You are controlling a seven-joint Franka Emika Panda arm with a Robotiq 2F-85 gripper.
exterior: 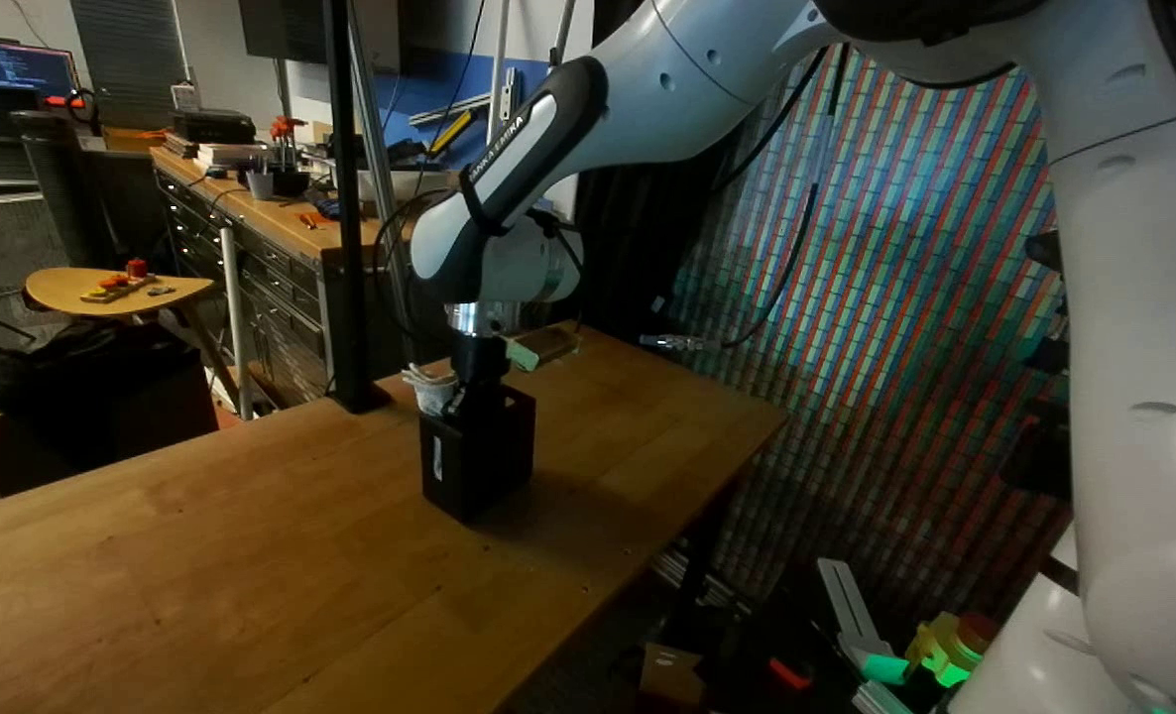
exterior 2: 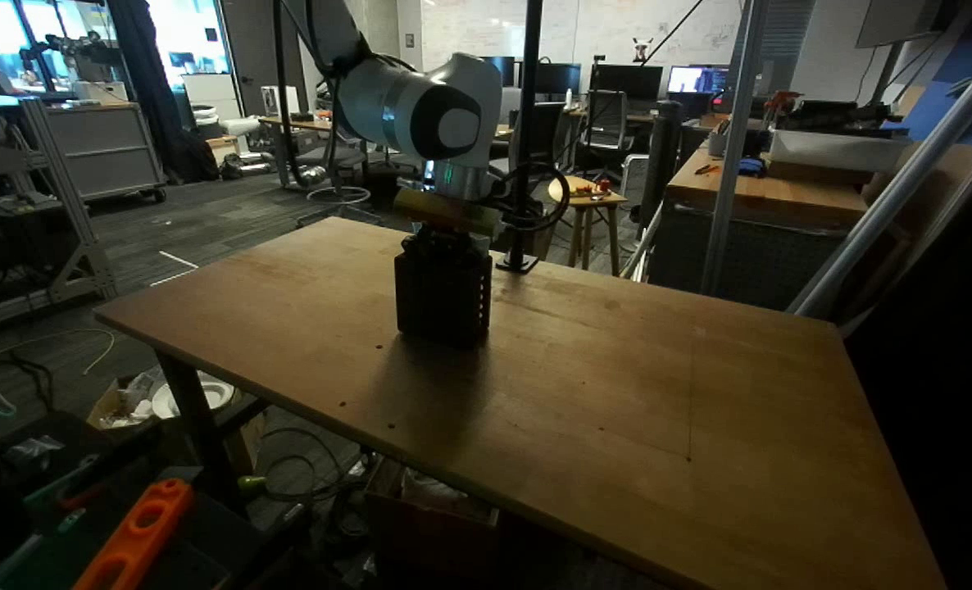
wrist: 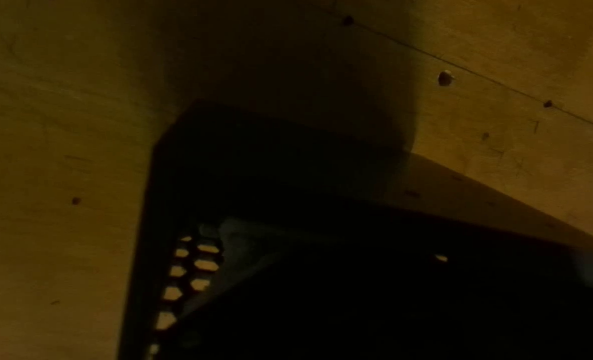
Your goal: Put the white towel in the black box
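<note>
The black box (exterior: 464, 476) stands upright on the wooden table, and it also shows in an exterior view (exterior 2: 441, 295). In the wrist view its rim and honeycomb wall (wrist: 144, 245) show from above. The white towel (exterior: 432, 390) is bunched at the box's top, above the rim and beside my gripper. A dim grey patch (wrist: 241, 245) inside the box in the wrist view looks like part of the towel. My gripper (exterior: 474, 397) points down at the box's opening, seen also in an exterior view (exterior 2: 439, 244). Its fingertips are hidden by the box and darkness, so its grip is unclear.
The wooden table (exterior: 251, 555) extends around the box, with its edge nearby. A black upright post (exterior 2: 517, 260) stands at the table's edge close to the box and arm. Cables hang along the arm. A workbench (exterior: 251, 213) stands behind the table.
</note>
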